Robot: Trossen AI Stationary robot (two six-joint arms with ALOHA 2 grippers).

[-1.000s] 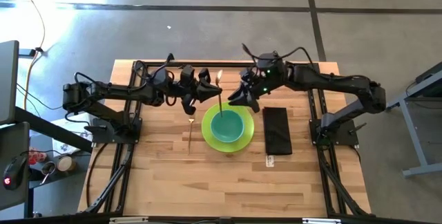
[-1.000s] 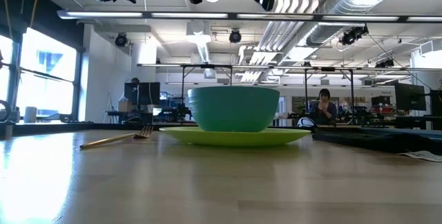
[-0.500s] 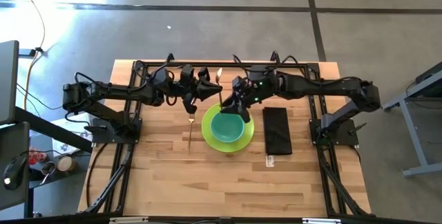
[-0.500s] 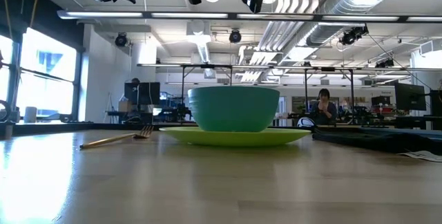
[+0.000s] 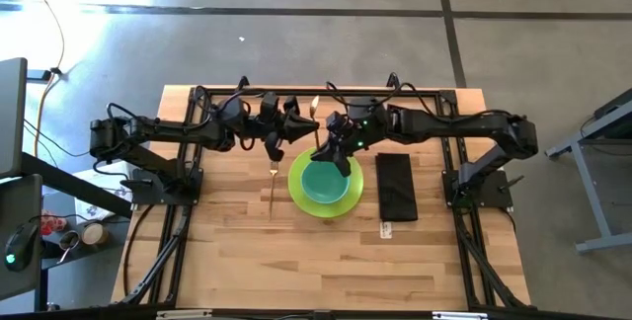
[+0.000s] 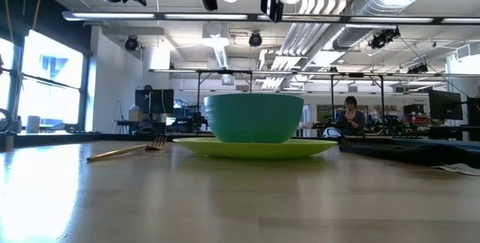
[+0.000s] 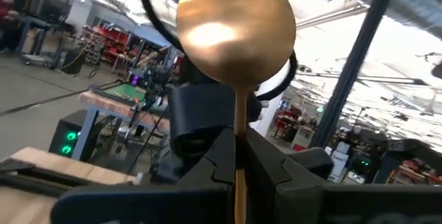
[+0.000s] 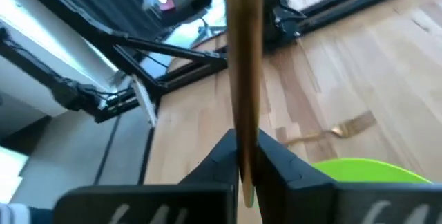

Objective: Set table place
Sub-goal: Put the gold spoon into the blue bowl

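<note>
Both grippers pinch one gold spoon [image 5: 315, 105] above the table [image 5: 247, 251], left gripper [image 5: 299, 128] near its bowl, right gripper [image 5: 333, 152] on the handle: light, stiff, slick metal, best held mid-handle beside the green plate [image 5: 326, 203].

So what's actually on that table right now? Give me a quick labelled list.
table: light wood, black rail frame
centre: teal bowl on lime-green plate
left of plate: gold fork
right of plate: folded black napkin
left gripper: shut on gold spoon, held above the table
right gripper: at the spoon's handle, over the bowl
</note>
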